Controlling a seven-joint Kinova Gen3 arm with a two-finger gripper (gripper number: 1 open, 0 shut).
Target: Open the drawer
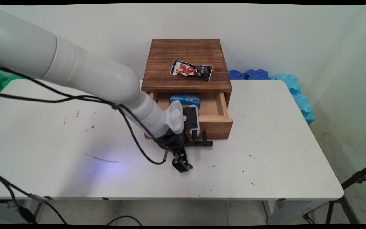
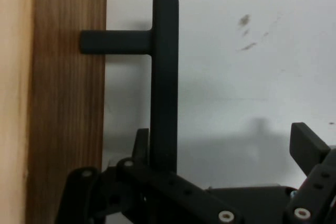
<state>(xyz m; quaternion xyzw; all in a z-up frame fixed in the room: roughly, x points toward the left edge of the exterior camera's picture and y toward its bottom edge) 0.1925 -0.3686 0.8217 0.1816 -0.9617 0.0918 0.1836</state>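
— What are we looking at first?

— We are looking at the black drawer handle [image 2: 164, 77], a bar on short posts sticking out from the drawer [image 1: 216, 122] front. The drawer is standing pulled out of the wooden cabinet [image 1: 186, 57], which is sitting at the back of the table [image 1: 265, 143].

— And where are we seeing the gripper [image 2: 223, 150]?

— Right at that handle, just in front of the drawer and low over the table. In the hand view the bar is running up between the fingers [image 2: 307, 148], just beside one of them and well apart from the other. They are standing wide and gripping nothing. We cannot tell whether the near finger is touching the bar.

— How is the arm [image 1: 84, 73] posing?

— It is reaching in from the upper left and sloping down across the table, with the wrist bending so that the gripper [image 1: 183, 152] is pointing downward. Black cables are hanging under it.

— What are we noticing around it?

— A blue packet [image 1: 185, 99] is lying inside the open drawer, toward the back. A red snack packet [image 1: 191, 70] is lying flat on top of the cabinet.
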